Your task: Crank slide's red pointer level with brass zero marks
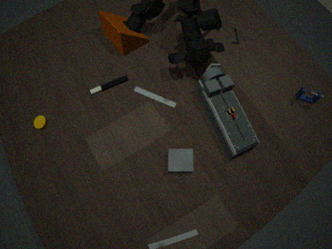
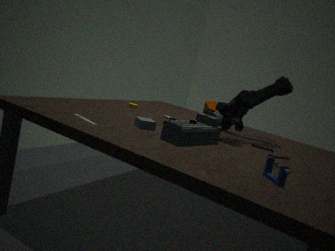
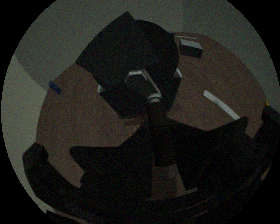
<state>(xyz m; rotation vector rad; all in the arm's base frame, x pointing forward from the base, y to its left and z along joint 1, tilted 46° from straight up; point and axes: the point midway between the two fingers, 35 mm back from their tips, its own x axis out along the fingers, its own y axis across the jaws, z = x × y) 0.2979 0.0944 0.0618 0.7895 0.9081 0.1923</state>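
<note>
The grey crank machine (image 1: 238, 130) (image 2: 192, 135) (image 3: 127, 45) stands on the table. On its top the small red pointer (image 1: 234, 116) sits just off the two brass zero marks (image 1: 230, 110), on the side away from the crank end. The pointer is not discernible in the other views. My gripper (image 1: 199, 66) (image 3: 155, 121) is at the crank end, shut on the dark crank handle (image 3: 159, 117). The pale crank arm (image 3: 151, 84) shows beyond the handle. The exterior view shows the hand low beside the machine, its fingertips too dark to make out.
An orange wedge (image 1: 119, 33) (image 2: 210, 106) stands behind the arm. A black-and-white stick (image 1: 115, 84), a white bar (image 1: 154, 96), a grey block (image 1: 180, 160) (image 2: 145, 124) and a yellow disc (image 1: 40, 122) lie to one side. A blue bracket (image 2: 268, 165) (image 3: 55, 87) stands on the other side.
</note>
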